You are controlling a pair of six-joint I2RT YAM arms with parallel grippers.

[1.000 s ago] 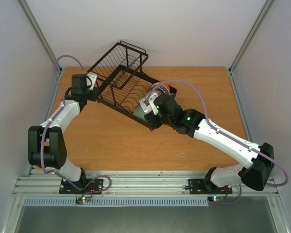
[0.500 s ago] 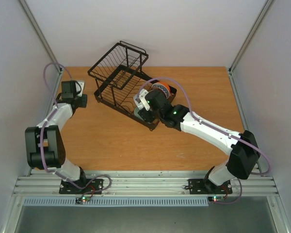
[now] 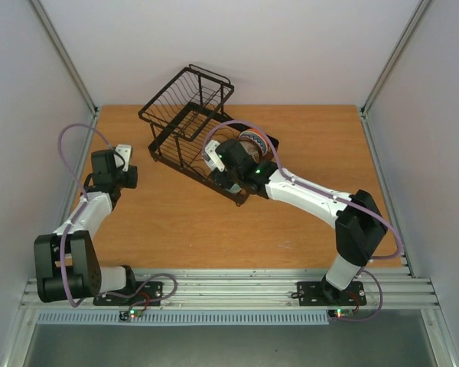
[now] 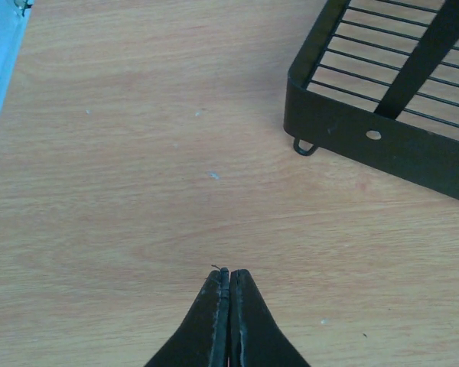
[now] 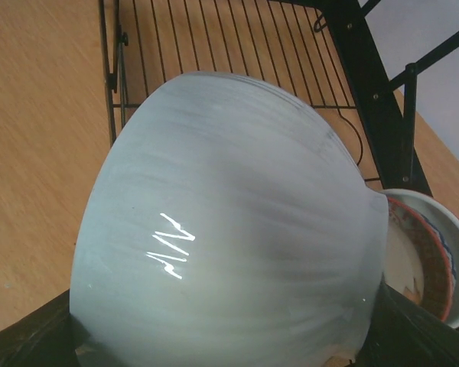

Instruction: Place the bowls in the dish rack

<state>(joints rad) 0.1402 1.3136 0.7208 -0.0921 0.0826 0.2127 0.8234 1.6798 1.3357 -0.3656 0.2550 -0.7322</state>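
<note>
While the right arm reaches diagonally across the desk (image 3: pixel 306 222) to the dish rack (image 3: pixel 176 131), the right fingers (image 5: pixel 421 340) stand wide apart and are clamped on a pale celadon bowl (image 5: pixel 229 222); one finger shows in each lower corner of the right wrist view, with the bowl seated between them; the bowl's glossy outer wall faces the wrist camera and fills most of that view; the bowl is held tilted over the wire floor at the end of the rack nearest the arm bases; contact with the wires cannot be determined.

Position of the rack: set diagonally on the rear centre of the desk; the basket section (image 3: pixel 203 88) stands at its far end.

An orange-rimmed bowl (image 3: pixel 256 141) with a dark pattern sits at the right side of the rack, just beside the held bowl and partly hidden by the right arm; whether it rests inside the frame or on the desk cannot be determined.

Left arm: positioned at the left side of the desk, apart from the rack; the left fingers (image 4: pixel 223 300) are pressed fully together and hold nothing; they are over bare wood; the rack's black corner appears at the upper right of the left wrist view, clear of the fingertips.
</note>
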